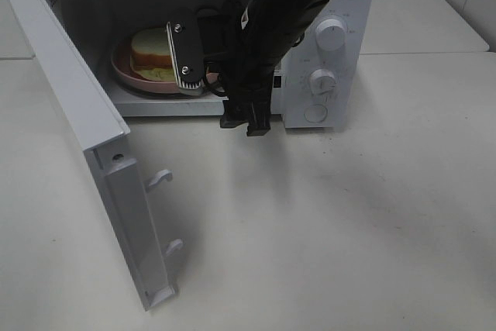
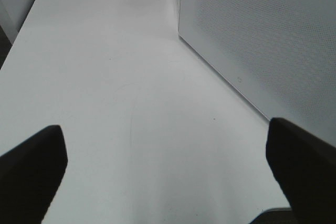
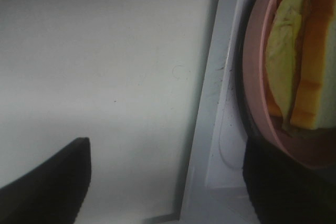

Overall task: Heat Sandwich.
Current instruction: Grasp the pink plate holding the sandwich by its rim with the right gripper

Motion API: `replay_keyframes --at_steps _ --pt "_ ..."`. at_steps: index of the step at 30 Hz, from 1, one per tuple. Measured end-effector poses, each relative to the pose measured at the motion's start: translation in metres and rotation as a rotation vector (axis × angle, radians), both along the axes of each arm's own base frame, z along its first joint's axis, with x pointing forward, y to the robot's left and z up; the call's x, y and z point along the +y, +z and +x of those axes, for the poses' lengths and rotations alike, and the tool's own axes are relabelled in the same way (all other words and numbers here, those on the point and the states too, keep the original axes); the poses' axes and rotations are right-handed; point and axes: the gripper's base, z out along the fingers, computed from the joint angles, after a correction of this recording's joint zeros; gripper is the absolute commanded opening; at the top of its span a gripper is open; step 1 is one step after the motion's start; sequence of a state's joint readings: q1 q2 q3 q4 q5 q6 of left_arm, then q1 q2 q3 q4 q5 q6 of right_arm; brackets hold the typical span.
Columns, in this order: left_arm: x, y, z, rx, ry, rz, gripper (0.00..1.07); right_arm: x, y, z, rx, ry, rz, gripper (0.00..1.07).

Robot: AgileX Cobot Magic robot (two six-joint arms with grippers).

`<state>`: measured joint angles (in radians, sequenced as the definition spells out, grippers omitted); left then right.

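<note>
The sandwich (image 1: 151, 52), white bread with tan crust and pale green filling, lies on a pink plate (image 1: 128, 75) inside the open microwave (image 1: 333, 114). My right arm reaches across the microwave's front. My right gripper (image 1: 232, 105) is open at the cavity's front sill. In the right wrist view (image 3: 165, 182) one finger hangs over the table and the other (image 3: 289, 182) sits by the plate's rim (image 3: 257, 93), next to the sandwich (image 3: 307, 61). My left gripper (image 2: 168, 182) is open and empty over bare table. It does not show in the exterior view.
The microwave door (image 1: 70, 91) stands swung open toward the front left, with latch hooks (image 1: 159, 180) on its edge. Two knobs (image 1: 332, 34) sit on the right panel. In the left wrist view a perforated white panel (image 2: 273, 40) stands close beside my left gripper.
</note>
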<state>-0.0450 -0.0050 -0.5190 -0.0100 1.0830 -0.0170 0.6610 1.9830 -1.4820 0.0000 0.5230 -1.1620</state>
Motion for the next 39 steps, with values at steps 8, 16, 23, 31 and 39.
replay_keyframes --at_steps 8,16,23,31,39 --pt "0.000 0.000 0.000 0.000 0.000 0.000 0.98 0.018 -0.012 0.014 0.008 -0.007 0.009 0.76" --pt "0.000 0.000 0.000 0.000 0.000 0.000 0.98 0.032 -0.024 0.031 0.014 -0.039 0.022 0.76" --pt "0.000 0.000 0.000 0.000 0.000 0.000 0.98 0.039 -0.024 0.041 -0.003 -0.043 0.035 0.76" --pt "0.000 0.000 0.000 0.000 0.000 0.000 0.98 0.050 -0.032 0.056 -0.008 -0.060 0.036 0.76" --pt "0.000 0.000 0.000 0.000 0.000 0.000 0.98 0.057 -0.037 0.068 -0.032 -0.071 0.035 0.76"
